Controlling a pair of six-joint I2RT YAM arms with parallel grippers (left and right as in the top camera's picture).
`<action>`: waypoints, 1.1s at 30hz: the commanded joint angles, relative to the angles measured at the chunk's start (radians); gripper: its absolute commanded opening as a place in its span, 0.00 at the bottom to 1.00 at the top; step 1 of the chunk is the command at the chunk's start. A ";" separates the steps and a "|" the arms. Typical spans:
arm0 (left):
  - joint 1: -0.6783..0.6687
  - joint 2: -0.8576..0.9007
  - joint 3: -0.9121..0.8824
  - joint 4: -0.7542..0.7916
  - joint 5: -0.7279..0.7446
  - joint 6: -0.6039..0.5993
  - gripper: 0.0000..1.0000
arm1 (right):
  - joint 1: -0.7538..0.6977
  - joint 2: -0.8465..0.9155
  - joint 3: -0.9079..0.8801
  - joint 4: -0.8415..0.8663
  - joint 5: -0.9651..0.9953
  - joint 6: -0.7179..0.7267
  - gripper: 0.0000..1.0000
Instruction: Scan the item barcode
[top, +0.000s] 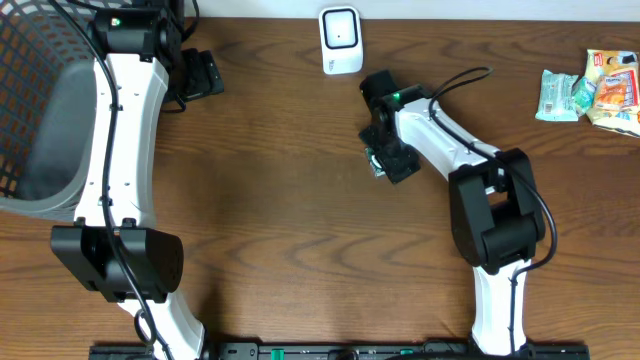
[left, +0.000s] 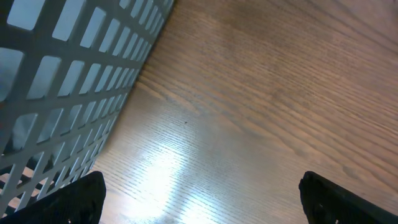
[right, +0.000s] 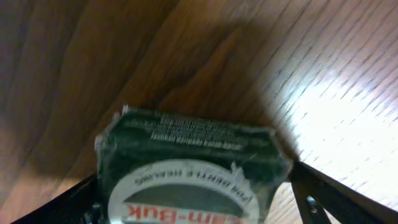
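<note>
Right gripper (right: 196, 190) first, since that's where the action is: my two black fingers (right: 323, 193) sit wide apart on either side of a small green box (right: 186, 155), so close they look like they're brushing its edges, but honestly I can't tell whether I'm actually squeezing it or just framing it. It's a stiff box with flat faces and folded edges, rows of tiny white print, and a round white label with red letters ending in "am-Buk". From overhead it sits at my fingertips around the middle of the table (top: 280, 210), which is dark brown wood with long wavy grain and a bright glare patch. Beyond it, near the far edge, stands the white scanner (top: 340, 40), a rounded little box with a dark window. Off at the far right corner there's a loose pile of glossy snack packets (top: 590, 88). Over on the other side, my left gripper (left: 199, 199) hangs with its fingers spread fully apart over bare wood, nothing between them, just beside the grey basket (left: 68, 81) with its grid of square holes.
</note>
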 joint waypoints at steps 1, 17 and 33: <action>0.002 0.010 -0.006 -0.001 -0.010 0.008 0.98 | -0.006 0.032 -0.013 -0.009 -0.031 -0.019 0.88; 0.002 0.010 -0.006 -0.001 -0.010 0.008 0.98 | 0.008 0.035 -0.060 -0.001 0.027 -0.040 0.63; 0.002 0.010 -0.006 -0.001 -0.010 0.008 0.98 | 0.008 0.033 -0.019 0.000 0.091 -0.364 0.56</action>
